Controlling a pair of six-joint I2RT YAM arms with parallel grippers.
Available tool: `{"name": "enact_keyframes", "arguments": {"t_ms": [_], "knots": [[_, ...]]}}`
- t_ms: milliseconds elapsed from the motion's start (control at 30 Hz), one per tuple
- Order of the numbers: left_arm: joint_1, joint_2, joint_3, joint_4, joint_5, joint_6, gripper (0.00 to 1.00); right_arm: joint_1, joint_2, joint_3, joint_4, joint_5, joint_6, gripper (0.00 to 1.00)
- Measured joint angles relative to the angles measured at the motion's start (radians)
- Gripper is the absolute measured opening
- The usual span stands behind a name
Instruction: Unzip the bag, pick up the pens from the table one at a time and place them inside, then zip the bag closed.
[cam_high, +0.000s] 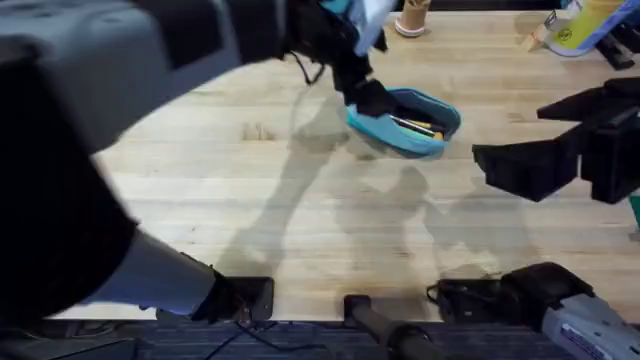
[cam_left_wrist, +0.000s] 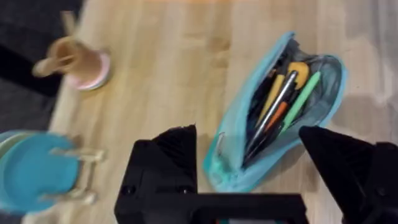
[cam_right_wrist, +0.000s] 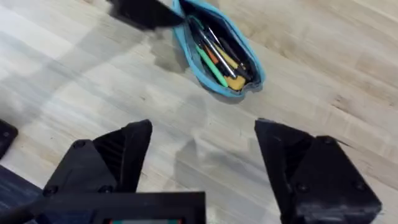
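bag (cam_high: 405, 124) unzipped, mid-bench (cam_high: 300, 210) | pens (cam_left_wrist: 283, 102) inside, apparently all | left gripper (cam_left_wrist: 261, 165) open at bag's end | right gripper (cam_right_wrist: 202, 158) open, apart | left: zipping

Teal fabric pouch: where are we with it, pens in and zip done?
Done: the teal fabric pencil pouch lies unzipped on the light wooden butcher-block table, and the slim green pen and a dark pen lie inside among other pens. In hand: the left tool hangs open at the pouch's end, holding nothing. The right tool is open, apart. Left: zipping it closed.
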Motion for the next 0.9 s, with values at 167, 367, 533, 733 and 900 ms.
{"name": "enact_keyframes", "arguments": {"t_ms": [167,367,533,733,900], "knots": [[0.068,-0.099,0.004,-0.05,0.0,-0.004,0.993,0.0,0.0,0.0,0.0,0.0,0.0,0.998],[0.122,-0.159,0.005,-0.063,0.001,-0.004,0.994,0.0,0.0,0.0,0.0,0.0,0.0,0.998],[0.136,-0.16,0.005,-0.071,0.0,-0.004,0.994,0.0,0.0,0.0,0.0,0.0,0.0,0.998],[0.136,-0.16,0.005,-0.116,0.0,-0.004,0.994,0.0,0.0,0.0,0.0,0.0,0.0,0.998],[0.138,-0.16,0.005,-0.122,0.0,-0.004,0.994,0.0,0.0,0.0,0.0,0.0,0.0,0.998]]}}
